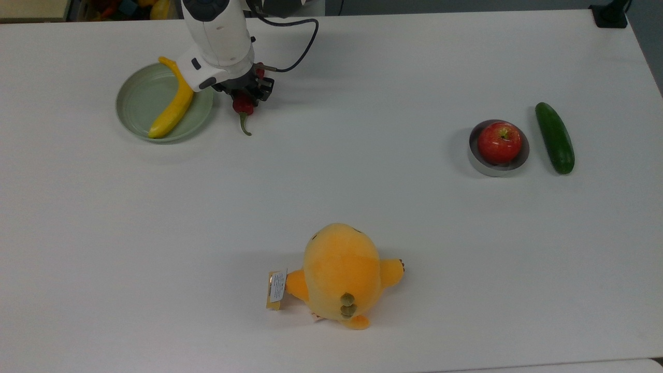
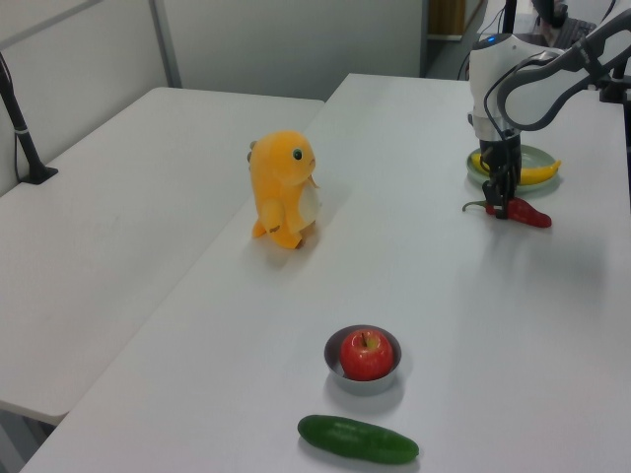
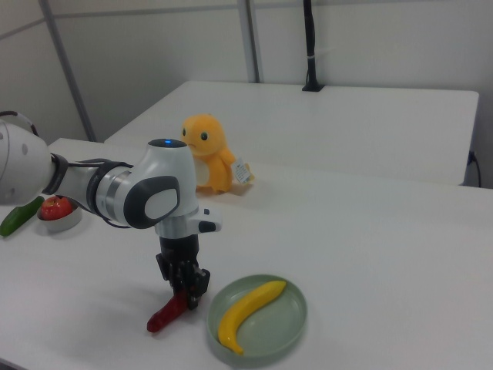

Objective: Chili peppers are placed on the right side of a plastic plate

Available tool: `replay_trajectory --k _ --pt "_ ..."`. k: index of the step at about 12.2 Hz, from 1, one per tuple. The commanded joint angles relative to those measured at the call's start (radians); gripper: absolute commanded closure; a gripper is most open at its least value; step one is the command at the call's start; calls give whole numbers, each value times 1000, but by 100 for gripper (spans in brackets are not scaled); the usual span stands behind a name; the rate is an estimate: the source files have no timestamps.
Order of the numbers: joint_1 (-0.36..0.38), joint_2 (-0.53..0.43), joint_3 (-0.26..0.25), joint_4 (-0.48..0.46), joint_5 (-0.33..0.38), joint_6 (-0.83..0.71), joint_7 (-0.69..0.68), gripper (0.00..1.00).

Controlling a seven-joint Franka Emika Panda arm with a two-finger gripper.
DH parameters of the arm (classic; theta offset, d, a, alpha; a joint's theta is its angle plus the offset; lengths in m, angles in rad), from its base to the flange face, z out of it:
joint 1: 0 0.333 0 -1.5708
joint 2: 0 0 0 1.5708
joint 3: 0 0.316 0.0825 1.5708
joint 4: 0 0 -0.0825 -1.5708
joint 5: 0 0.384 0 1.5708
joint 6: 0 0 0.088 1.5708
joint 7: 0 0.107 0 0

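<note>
The plastic plate [image 1: 135, 106], with a banana [image 1: 173, 101] laid across it, is seen at ten o'clock of the top view. Just beside its rim, at three o'clock of it, the chili pepper [image 1: 242, 105] is lain on the table [image 1: 331, 217], apart from the plate. The gripper [image 1: 246, 93] is set low over the pepper's middle, fingers narrowed around it; whether it is lifted cannot be told. A grasp is judged under way. Open room is left toward four o'clock.
</note>
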Motion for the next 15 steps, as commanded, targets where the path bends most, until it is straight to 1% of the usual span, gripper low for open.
replay_trajectory --k 1,2,4,6,7,8,10,13,14,15 --pt "9 -1 -1 1 -13 14 12 84" --pt "7 -5 -1 2 -13 14 12 84" --pt "10 -39 -1 45 -13 8 1 84" --pt "0 -48 -6 155 -13 0 -50 84" --pt "-11 -59 -12 177 -13 0 -93 84" --pt "-25 -59 -36 206 -13 1 -144 84" --pt "-36 -50 -105 247 -13 3 -251 84" --pt "-42 -22 -239 257 -12 15 -501 83" --pt "-56 -10 -265 257 -12 20 -561 83" --pt "-72 16 -273 272 -10 40 -584 83"
